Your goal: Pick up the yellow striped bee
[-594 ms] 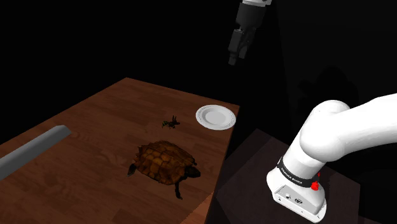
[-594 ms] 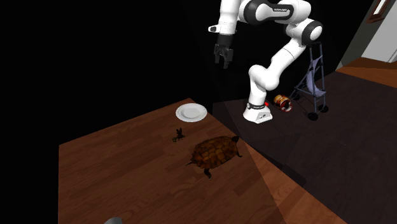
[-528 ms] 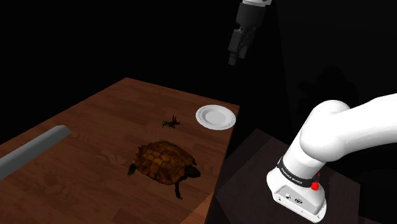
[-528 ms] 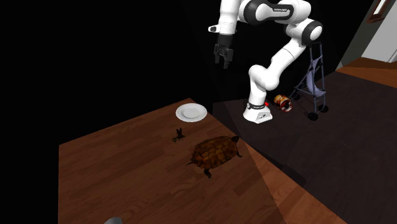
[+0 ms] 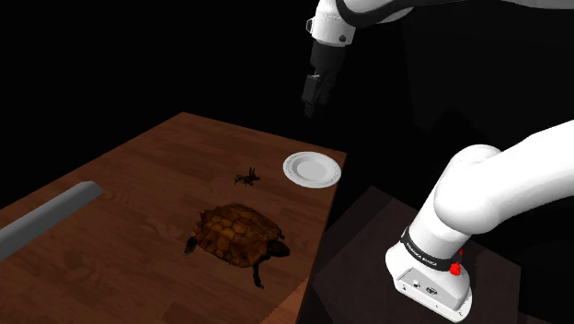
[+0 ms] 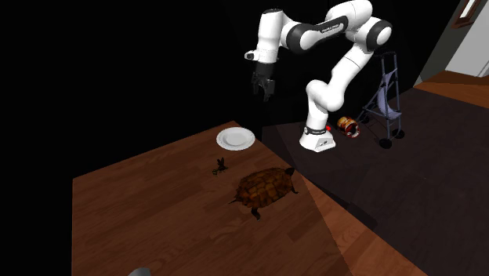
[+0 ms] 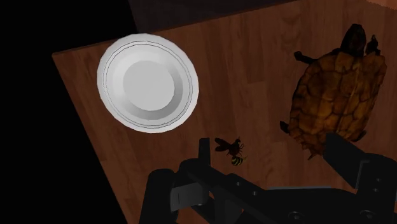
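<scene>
Gripper [image 5: 310,109] moved nearer plate [image 5: 312,169], lower, bee [image 5: 246,176] unmoved

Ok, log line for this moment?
gripper: open, empty, high above table | bee: on table near plate and turtle | status: not yet grasped

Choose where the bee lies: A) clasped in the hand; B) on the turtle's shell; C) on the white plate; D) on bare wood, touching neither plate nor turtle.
D: the bee lies on the wooden table, apart from the plate and the turtle.
</scene>
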